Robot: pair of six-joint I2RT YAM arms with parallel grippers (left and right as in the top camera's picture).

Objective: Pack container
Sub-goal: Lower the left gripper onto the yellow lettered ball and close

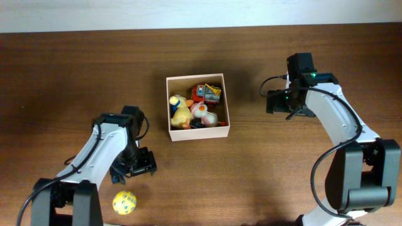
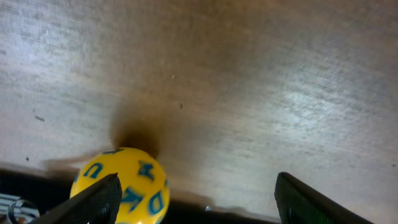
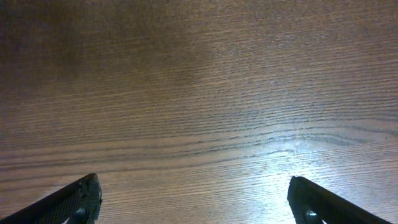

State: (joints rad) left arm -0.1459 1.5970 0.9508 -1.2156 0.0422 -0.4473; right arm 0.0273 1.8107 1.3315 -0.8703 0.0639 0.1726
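Note:
The container (image 1: pixel 224 100) is a square white box with a tan inside at the table's middle. It holds a yellow duck (image 1: pixel 180 112), a red and orange toy (image 1: pixel 206 92) and a white and pink toy (image 1: pixel 205 114). A yellow ball with blue letters (image 1: pixel 124 202) lies near the front left edge; it also shows in the left wrist view (image 2: pixel 127 186). My left gripper (image 1: pixel 130 171) is open just behind the ball, its left finger beside it (image 2: pixel 198 202). My right gripper (image 1: pixel 276 102) is open and empty over bare table, right of the container (image 3: pixel 196 199).
The brown wood table (image 1: pixel 264 163) fills the view. A pale wall strip (image 1: pixel 188 12) runs along the far edge. The ball lies close to the table's front edge.

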